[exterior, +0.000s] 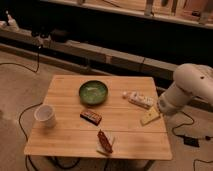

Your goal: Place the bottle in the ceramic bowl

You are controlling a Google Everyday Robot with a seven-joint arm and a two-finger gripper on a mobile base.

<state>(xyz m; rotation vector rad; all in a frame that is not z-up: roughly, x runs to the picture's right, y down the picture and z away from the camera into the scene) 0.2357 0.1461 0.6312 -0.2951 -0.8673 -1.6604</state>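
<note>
A wooden table [65, 135] fills the middle of the frame, seen from above and slightly to the front, in a dim room. A dark ledge runs along the wall in the upper part of the frame, and black cables trail over the floor at the left and lower right.

The ceramic bowl [93, 92], round and green with a glossy inside, sits upright on the upper middle part of the table. Nothing shows inside it.

The bottle [138, 99] lies on its side on the tabletop to the right of the bowl, near it but clearly apart. It is slim and whitish, and it slants from upper left to lower right.

The robot's bulky white arm [187, 90] enters from the right edge of the frame and reaches down and left over the table's right side. A pale yellowish wedge lies on the table, just below the bottle's right end and close to it. The gripper at the arm's end is well above the table. Whether the gripper is apart or together cannot be told, nor whether it touches the bottle.

A brown snack bar [91, 116] lies flat just below the bowl. A white cup [45, 115] stands upright near the left edge. A reddish-brown packet [104, 142] lies near the front edge, below the snack bar.
</note>
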